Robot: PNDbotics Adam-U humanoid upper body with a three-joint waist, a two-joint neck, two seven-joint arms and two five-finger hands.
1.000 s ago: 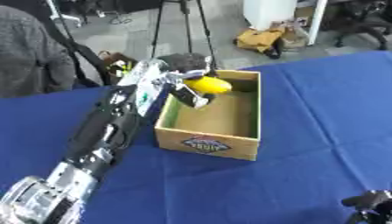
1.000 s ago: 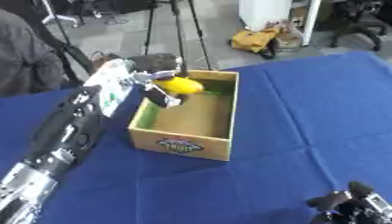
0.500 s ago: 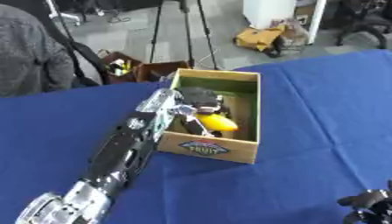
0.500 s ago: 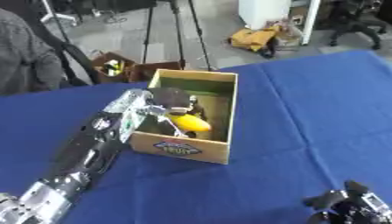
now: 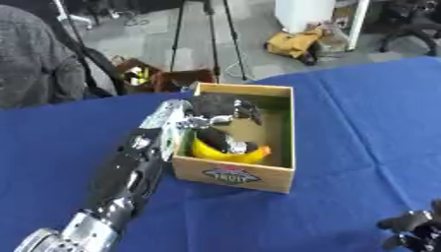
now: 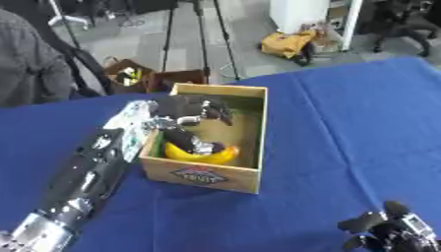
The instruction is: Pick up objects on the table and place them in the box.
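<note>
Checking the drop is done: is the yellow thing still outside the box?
No, the yellow thing lies on the floor of the box, with the left hand reaching in above it.

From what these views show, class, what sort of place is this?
Probably a robotics lab or workshop: a blue-clothed table holding a cardboard box, black tripod legs on the grey floor, and a black office chair behind.

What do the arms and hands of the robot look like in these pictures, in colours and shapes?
The left arm is long and bulky, mostly black with shiny silver segments and a silver cylindrical joint near the lower edge. The left hand is black with silver parts, its fingers dark. Of the right hand, only dark rounded fingers with some silver show at the lower right corner.
</note>
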